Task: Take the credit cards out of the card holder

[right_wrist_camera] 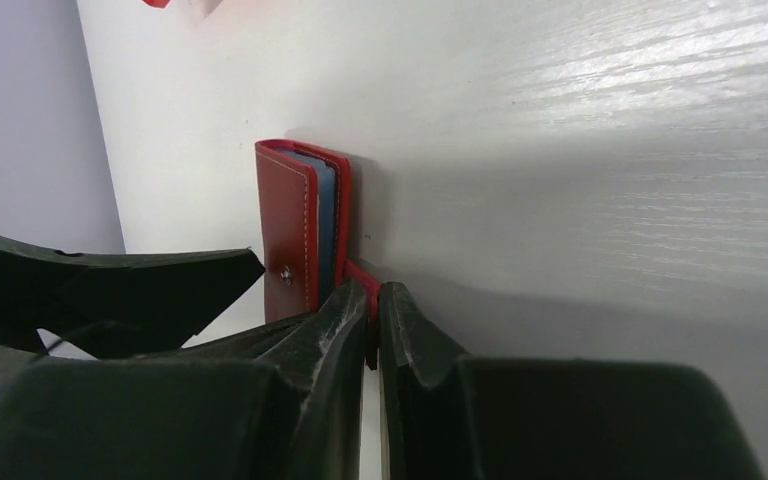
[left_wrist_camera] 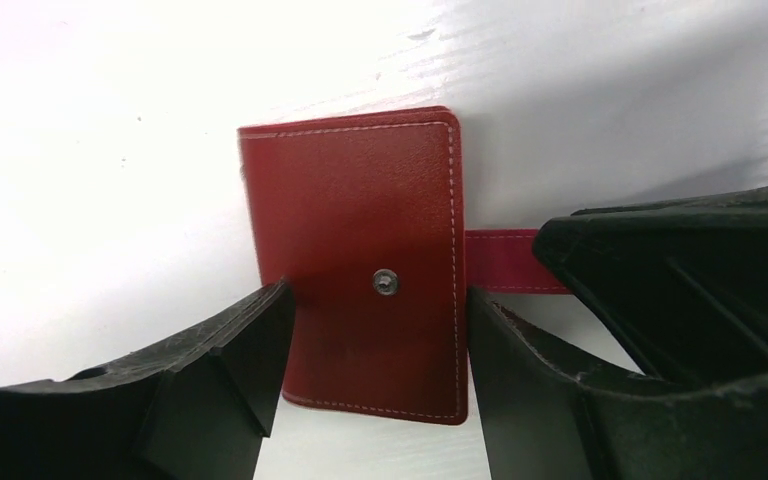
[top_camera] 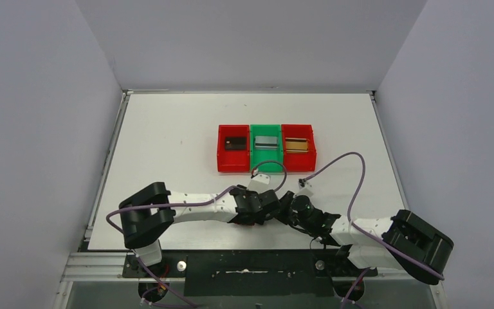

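Closed card holder (left_wrist_camera: 360, 270) on white table (left_wrist_camera: 110, 150), between 2 spread fingers (left_wrist_camera: 230, 360) of left gripper (left_wrist_camera: 380, 300), clasp tab (left_wrist_camera: 505, 262) rightward.

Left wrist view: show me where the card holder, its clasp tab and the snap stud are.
card holder (left_wrist_camera: 350, 220): left wrist view, middle of the dark red cover.
clasp tab (left_wrist_camera: 505, 262): left wrist view, strap showing past the cover's right edge.
snap stud (left_wrist_camera: 385, 282): left wrist view, centre of the metal stud.
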Controlling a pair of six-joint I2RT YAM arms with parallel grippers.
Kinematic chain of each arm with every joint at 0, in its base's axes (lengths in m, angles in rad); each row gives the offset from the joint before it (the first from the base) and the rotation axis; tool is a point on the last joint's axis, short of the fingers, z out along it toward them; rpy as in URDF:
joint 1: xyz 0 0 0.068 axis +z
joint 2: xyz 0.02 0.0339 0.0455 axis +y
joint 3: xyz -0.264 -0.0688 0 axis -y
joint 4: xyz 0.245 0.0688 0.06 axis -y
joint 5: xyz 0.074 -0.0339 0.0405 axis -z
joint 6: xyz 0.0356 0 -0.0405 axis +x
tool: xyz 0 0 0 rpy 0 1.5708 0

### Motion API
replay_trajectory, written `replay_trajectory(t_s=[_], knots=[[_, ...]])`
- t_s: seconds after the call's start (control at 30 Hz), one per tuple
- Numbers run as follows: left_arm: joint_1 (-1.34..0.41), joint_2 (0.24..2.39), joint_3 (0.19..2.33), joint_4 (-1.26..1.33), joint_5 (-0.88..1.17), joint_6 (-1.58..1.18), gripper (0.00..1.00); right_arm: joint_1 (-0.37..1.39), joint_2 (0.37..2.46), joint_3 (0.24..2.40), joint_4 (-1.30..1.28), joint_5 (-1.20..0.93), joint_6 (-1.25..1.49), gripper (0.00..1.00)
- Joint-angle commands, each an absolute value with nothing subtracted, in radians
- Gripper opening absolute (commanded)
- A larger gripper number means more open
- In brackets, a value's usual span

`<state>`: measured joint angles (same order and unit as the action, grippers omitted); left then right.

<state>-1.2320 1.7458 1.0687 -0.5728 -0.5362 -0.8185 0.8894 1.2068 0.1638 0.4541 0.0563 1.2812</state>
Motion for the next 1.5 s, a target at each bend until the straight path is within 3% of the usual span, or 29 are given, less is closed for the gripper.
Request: replay_trajectory(t_s=[0.0, 0.5, 0.63, 0.87, 1.1, 1.27, 1.47], knots=[[-1.230, 1.638, 1.047, -0.613, -0.632, -0.869, 0.62, 0.881, 1.125, 0.167, 0.395, 0.113, 1.281, 0.00], [-1.132, 1.383, 0.822, -0.416, -0.519, -0.868, 0.55, 0.872, 0.966, 0.186, 0.207, 0.139, 1.251, 0.02], [-1.107, 1.358, 0.796, -0.362, -0.462, -0.824, 0.48, 0.871, 0.951, 0.190, 0.206, 0.128, 1.244, 0.02], [-1.070, 1.318, 0.732, -0.276, -0.388, -0.847, 0.28, 0.871, 0.878, 0.246, 0.171, 0.097, 1.181, 0.02], [-1.065, 1.272, 0.596, -0.166, -0.320, -0.948, 0.20, 0.872, 0.877, 0.348, 0.173, 0.013, 1.087, 0.02], [-1.069, 1.218, 0.499, -0.097, -0.291, -1.008, 0.20, 0.874, 0.991, 0.435, 0.207, -0.040, 1.041, 0.03], [-1.064, 1.123, 0.487, -0.209, -0.365, -1.033, 0.33, 0.883, 1.221, 0.557, 0.153, -0.071, 1.019, 0.01]])
